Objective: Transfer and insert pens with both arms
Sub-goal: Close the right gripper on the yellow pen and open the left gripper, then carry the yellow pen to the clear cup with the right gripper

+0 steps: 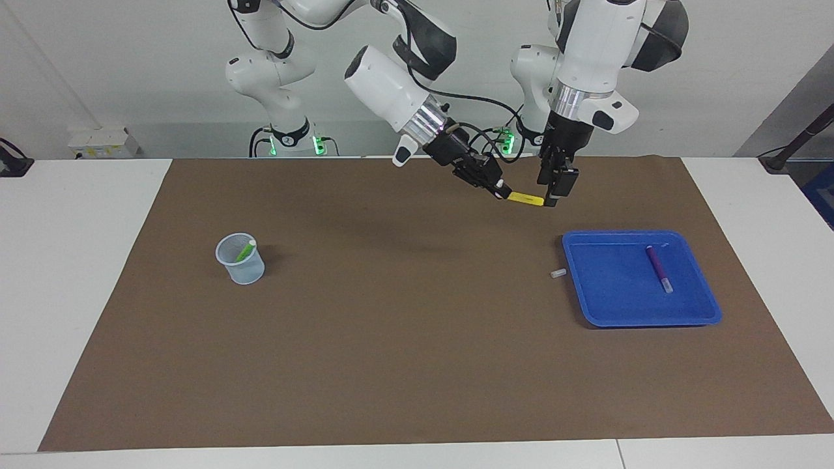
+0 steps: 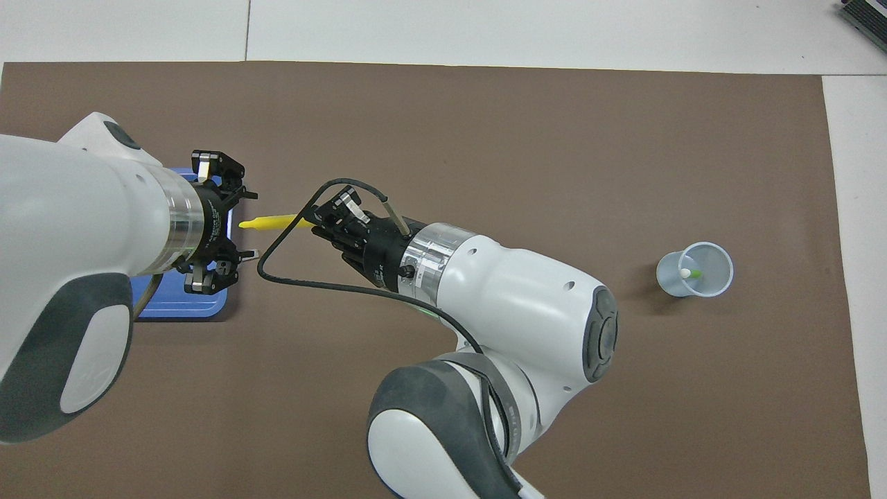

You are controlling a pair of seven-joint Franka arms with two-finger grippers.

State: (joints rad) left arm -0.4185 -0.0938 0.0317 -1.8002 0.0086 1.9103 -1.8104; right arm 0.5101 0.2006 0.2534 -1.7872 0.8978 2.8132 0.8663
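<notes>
Right arm [image 1: 391, 85]: white, jointed, black joint covers; enters from its base end, forearm sloped down toward the left arm's end of the surface; silver wrist [image 1: 427, 120] angled low. Right tool [image 1: 498, 189]: black, raised off the surface, fingertips clamped together on one end of a yellow pen [image 1: 525, 198], held near level.

Left arm [image 1: 596, 45]: white, forearm almost vertical, silver wrist [image 1: 567, 98] pointing down. Left tool [image 1: 552, 192]: black, raised, hanging at the pen's free end; fingers spread apart, gripping nothing.
</notes>
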